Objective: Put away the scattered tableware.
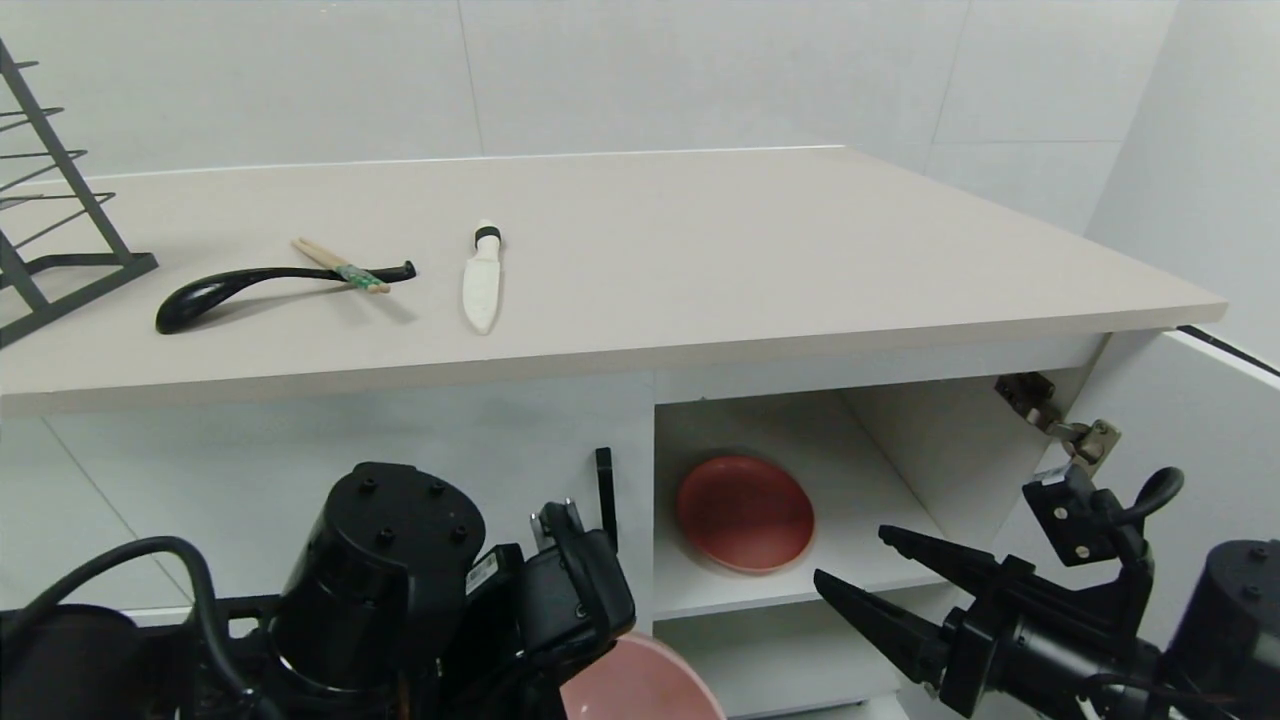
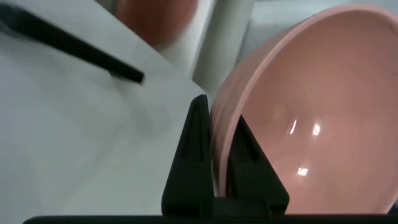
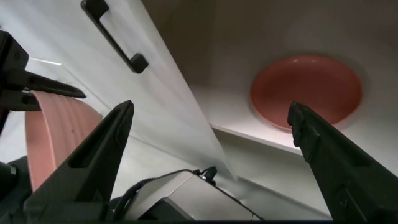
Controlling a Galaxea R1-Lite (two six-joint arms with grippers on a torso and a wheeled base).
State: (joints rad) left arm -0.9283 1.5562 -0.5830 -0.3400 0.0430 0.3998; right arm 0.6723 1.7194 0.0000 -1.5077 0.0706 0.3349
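My left gripper [image 2: 219,155] is shut on the rim of a pink bowl [image 2: 311,124], held low in front of the cabinet; the pink bowl [image 1: 640,685] shows at the bottom of the head view beside the left gripper [image 1: 580,590]. My right gripper [image 1: 870,575] stands open and empty before the open cupboard, where a red plate [image 1: 745,513] lies on the upper shelf. The red plate [image 3: 306,89] sits ahead of the right fingers [image 3: 93,155]. On the countertop lie a black ladle [image 1: 235,290], wooden chopsticks [image 1: 340,266] and a white knife [image 1: 482,277].
A dark dish rack [image 1: 45,200] stands at the counter's far left. The cupboard door [image 1: 1190,440] swings open at the right on its hinge [image 1: 1060,420]. The closed left door carries a black handle [image 1: 603,495]. A lower shelf [image 1: 790,660] lies beneath the plate.
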